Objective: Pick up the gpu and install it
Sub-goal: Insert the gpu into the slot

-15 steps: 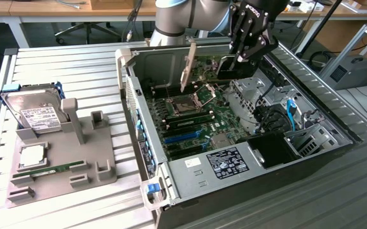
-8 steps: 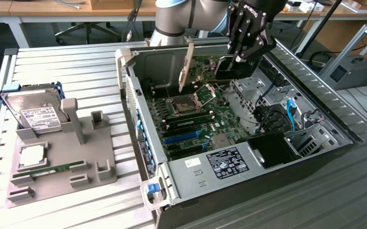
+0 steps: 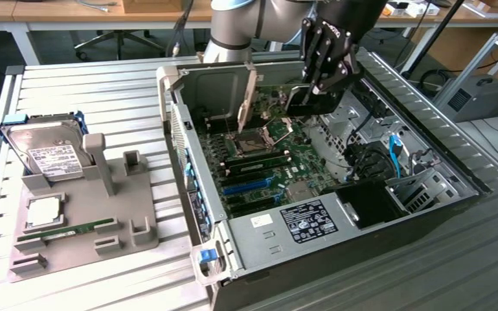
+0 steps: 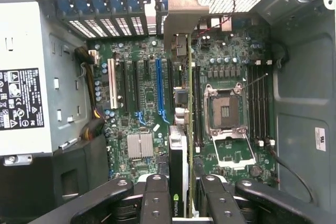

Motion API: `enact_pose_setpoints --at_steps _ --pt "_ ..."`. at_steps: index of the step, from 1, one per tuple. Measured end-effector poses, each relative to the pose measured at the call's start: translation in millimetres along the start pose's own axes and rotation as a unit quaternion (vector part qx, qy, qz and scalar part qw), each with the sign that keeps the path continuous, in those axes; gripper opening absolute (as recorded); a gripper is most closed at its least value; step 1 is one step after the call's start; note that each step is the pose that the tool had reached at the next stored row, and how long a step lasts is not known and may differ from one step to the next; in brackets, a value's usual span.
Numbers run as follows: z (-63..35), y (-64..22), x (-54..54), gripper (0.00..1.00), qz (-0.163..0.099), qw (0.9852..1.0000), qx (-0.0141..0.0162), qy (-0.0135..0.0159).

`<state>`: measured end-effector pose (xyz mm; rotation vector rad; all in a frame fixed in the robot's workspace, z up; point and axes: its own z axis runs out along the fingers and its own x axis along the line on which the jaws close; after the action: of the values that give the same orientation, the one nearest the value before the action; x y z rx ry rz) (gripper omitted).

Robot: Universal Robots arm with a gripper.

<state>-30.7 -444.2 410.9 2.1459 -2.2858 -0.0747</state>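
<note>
Gripper (image 4: pixel 184 195) jaws narrow, clamped on gpu (image 4: pixel 178 150), card upright over mobo (image 4: pixel 139 103) inside pc case (image 4: pixel 299 103), prob not seated yet; risk: tilt in grip = edge misses slot, bracket snags rear wall, or card knocks CPU socket (image 4: pixel 228 111).

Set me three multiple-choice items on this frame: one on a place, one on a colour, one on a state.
1. Where does the hard drive sit? A inside the computer case; B in the grey tray; C on the floor.
2. What colour is its label? A white; B red; C green.
3. The gripper is: A open and empty; B shut on a memory stick; C shut on the graphics card.
Key: 1 B, it stands upright in the grey tray; 2 A, the label is white; 3 C, the graphics card is clamped in it.
</note>
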Motion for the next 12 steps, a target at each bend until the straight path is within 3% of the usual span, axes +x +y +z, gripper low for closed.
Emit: enact_pose_setpoints --at_steps 12 --pt "21.9 3.3 0.9 0.27 0.0 1.0 0.0 0.0"
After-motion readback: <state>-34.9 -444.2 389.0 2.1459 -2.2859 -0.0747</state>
